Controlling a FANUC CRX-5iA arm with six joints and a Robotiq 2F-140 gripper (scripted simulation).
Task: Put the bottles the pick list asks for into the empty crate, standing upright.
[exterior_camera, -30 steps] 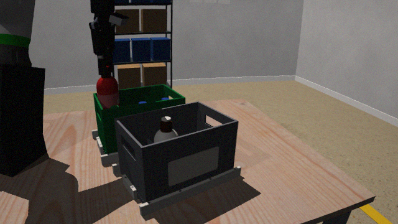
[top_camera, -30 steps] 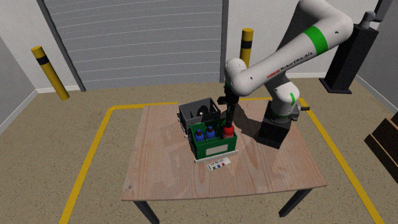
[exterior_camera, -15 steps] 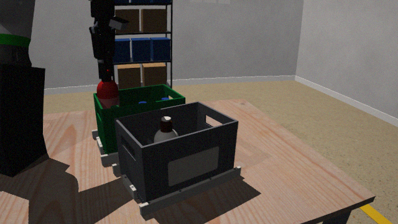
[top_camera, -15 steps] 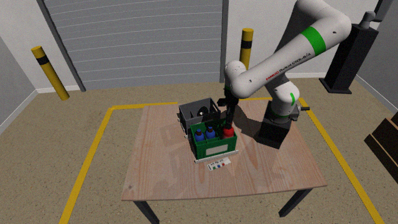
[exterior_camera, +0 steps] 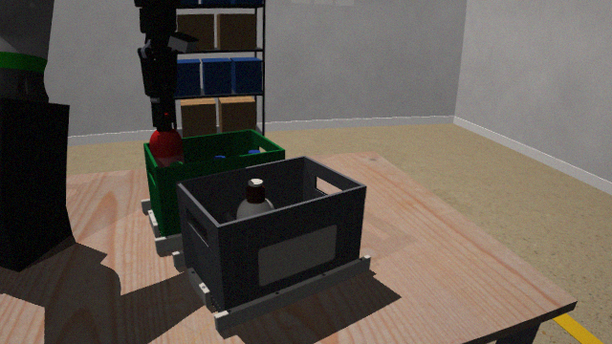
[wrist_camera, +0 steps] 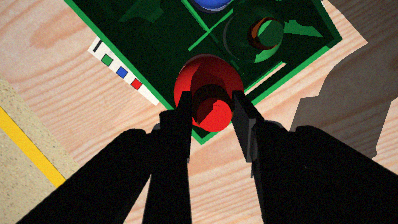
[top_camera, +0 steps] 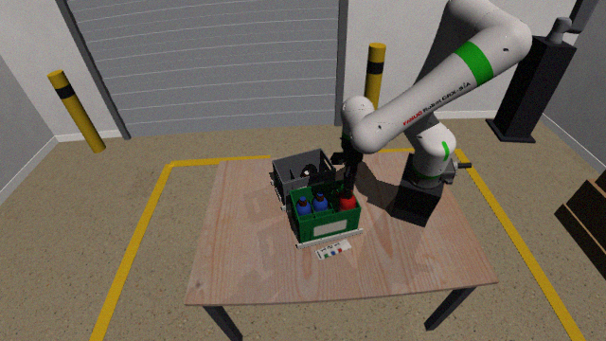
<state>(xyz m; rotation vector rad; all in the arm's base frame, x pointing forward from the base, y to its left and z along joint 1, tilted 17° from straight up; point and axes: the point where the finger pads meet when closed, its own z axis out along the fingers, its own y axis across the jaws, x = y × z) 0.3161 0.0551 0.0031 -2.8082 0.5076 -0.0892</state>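
The gripper (top_camera: 348, 193) (exterior_camera: 163, 125) (wrist_camera: 211, 106) has its fingers closed on the neck of the red bottle (top_camera: 347, 203) (exterior_camera: 165, 147) (wrist_camera: 218, 116), at about four o'clock in the green crate (top_camera: 304, 232) (exterior_camera: 163, 205) (wrist_camera: 320, 54) from the top view. Best lower it plumb, clear of walls and dividers, releasing only once its base seats.

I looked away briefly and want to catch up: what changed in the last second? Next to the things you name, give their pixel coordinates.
The end effector (top_camera: 348, 190) (exterior_camera: 164, 125) (wrist_camera: 211, 106) lowered the red bottle (top_camera: 347, 204) (exterior_camera: 165, 147) (wrist_camera: 218, 117) further into the green crate (top_camera: 305, 231) (exterior_camera: 166, 210) (wrist_camera: 320, 52), its grip kept. Nothing was newly grasped or released. Both crates and the blue bottles (top_camera: 320, 204) (exterior_camera: 253, 152) (wrist_camera: 212, 3) stayed put.
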